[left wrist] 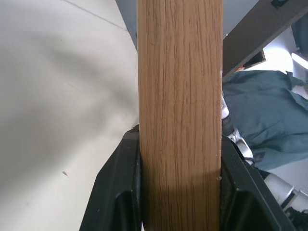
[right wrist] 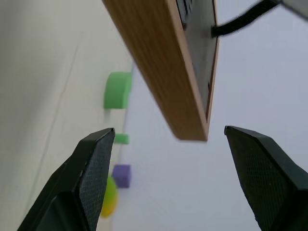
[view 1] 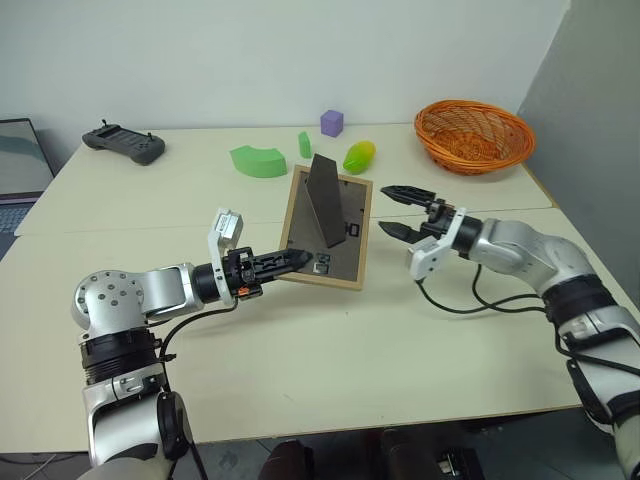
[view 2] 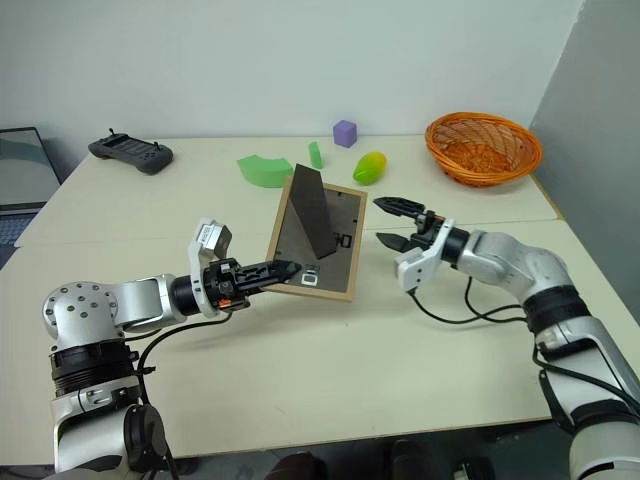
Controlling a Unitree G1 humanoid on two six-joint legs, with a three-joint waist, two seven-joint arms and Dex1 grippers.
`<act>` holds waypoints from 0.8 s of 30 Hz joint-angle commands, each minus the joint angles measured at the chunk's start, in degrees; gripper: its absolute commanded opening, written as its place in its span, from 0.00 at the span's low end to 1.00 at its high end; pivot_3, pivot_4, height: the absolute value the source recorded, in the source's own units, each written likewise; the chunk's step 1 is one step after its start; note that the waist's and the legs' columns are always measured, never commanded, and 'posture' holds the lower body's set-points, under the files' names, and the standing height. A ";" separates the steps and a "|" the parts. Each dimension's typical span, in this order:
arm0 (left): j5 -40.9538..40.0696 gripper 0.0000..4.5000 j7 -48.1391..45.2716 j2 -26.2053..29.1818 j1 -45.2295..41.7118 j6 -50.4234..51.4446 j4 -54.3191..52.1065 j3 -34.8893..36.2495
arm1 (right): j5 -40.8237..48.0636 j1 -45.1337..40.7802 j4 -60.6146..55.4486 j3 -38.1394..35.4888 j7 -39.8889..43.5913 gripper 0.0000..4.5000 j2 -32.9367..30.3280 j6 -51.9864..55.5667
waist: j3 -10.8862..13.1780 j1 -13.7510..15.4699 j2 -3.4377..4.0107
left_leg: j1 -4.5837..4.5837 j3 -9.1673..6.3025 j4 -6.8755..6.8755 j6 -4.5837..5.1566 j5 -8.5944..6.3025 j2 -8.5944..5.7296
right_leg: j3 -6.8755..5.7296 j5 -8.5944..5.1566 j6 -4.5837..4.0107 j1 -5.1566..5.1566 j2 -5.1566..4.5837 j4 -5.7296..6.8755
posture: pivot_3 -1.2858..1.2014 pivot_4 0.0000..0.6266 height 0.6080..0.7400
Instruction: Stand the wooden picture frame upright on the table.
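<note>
The wooden picture frame [view 1: 350, 250] is near the middle of the table [view 1: 300, 360], tilted, with its dark back toward me and the triangular stand [view 1: 325, 200] sticking out. My left gripper [view 1: 300, 260] is shut on the frame's near left edge. In the left wrist view the light-wood edge [left wrist: 180, 96] is clamped between the black fingers [left wrist: 120, 183]. My right gripper [view 1: 393, 210] hangs open just right of the frame, apart from it. In the right wrist view the frame's corner [right wrist: 163, 72] lies ahead of the spread fingers [right wrist: 91, 173].
An orange basket [view 1: 473, 135] stands at the back right. Behind the frame lie a green arch block [view 1: 258, 160], a small green block [view 1: 304, 145], a purple cube [view 1: 332, 122] and a yellow-green fruit [view 1: 359, 156]. A black controller [view 1: 124, 143] and a laptop [view 1: 20, 170] are at the back left.
</note>
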 commanded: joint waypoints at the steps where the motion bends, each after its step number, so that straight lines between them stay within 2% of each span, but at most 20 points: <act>1: -6.55 0.28 3.24 -0.48 0.92 0.21 -1.13 2.15 | -6.03 -4.00 2.17 3.11 -12.79 0.86 1.15 -1.14 | 0.00 0.32 0.00 | 0.00 0.00 0.00 0.00 0.00 -0.01 | 0.01 0.00 0.00 0.01 0.00 -0.03 | 0.52 0.24 1.00; 4: -9.77 0.28 5.97 -1.03 2.24 0.21 -1.94 2.19 | -7.90 -5.48 3.76 5.51 -16.21 0.86 1.91 -2.48 | 0.00 0.54 -0.01 | -0.01 0.01 0.00 0.00 0.00 -0.04 | 0.01 0.00 0.00 0.04 -0.01 -0.06 | 0.52 0.24 1.00; 7: -12.35 0.28 8.22 -1.00 3.52 0.21 -2.51 2.23 | -8.23 -6.13 4.79 6.54 -18.80 0.77 1.95 -3.19 | 0.00 0.64 -0.02 | 0.00 -0.03 0.00 0.00 0.00 -0.06 | -0.05 0.01 -0.01 0.09 -0.04 -0.07 | 0.52 0.24 1.00; 14: -18.24 0.28 12.56 -0.34 5.51 -1.37 -2.93 0.53 | -7.92 -7.24 5.70 7.57 -21.43 0.39 1.98 -4.03 | 0.00 0.44 -0.02 | 0.02 -0.02 -0.01 0.00 0.00 -0.05 | -0.04 0.01 -0.01 0.11 -0.05 -0.04 | 0.52 0.24 1.00; 16: -19.77 0.28 13.72 -0.05 5.98 -2.22 -2.92 -0.10 | -7.60 -7.37 6.13 7.72 -21.48 0.31 1.80 -4.17 | 0.00 0.43 -0.02 | 0.03 -0.02 -0.01 0.00 0.00 -0.05 | -0.05 0.01 -0.01 0.12 -0.04 -0.04 | 0.52 0.24 1.00; 17: -20.31 0.28 14.09 0.36 6.35 -2.54 -3.15 -0.55 | -6.82 -7.40 6.54 7.62 -21.22 0.31 1.65 -5.07 | 0.00 0.44 -0.02 | 0.04 -0.03 -0.01 0.00 0.00 -0.05 | -0.05 0.01 -0.01 0.12 -0.04 -0.04 | 0.52 0.24 1.00; 19: -19.90 0.44 14.97 0.95 7.43 -3.36 -3.77 -1.22 | -4.73 -7.32 6.66 7.02 -20.82 0.31 1.12 -8.03 | 0.00 0.45 -0.02 | 0.03 -0.03 -0.01 0.00 0.00 -0.05 | -0.06 0.01 -0.01 0.13 -0.04 -0.05 | 0.52 0.24 1.00; 20: -19.88 0.45 15.17 1.28 7.88 -3.80 -3.70 -1.52 | -3.67 -7.30 6.80 6.63 -20.37 0.31 1.02 -9.35 | 0.00 0.48 -0.02 | 0.03 -0.03 -0.01 0.00 0.00 -0.05 | -0.06 0.01 -0.01 0.13 -0.04 -0.05 | 0.52 0.24 1.00; 24: -17.06 0.64 14.64 4.20 7.22 -8.01 -2.31 -0.51 | 1.20 -7.49 8.31 5.73 -15.49 0.29 0.93 -14.79 | 0.00 0.43 -0.02 | 0.06 -0.02 -0.02 0.01 0.00 -0.05 | -0.05 0.01 -0.01 0.16 -0.04 -0.06 | 0.52 0.24 1.00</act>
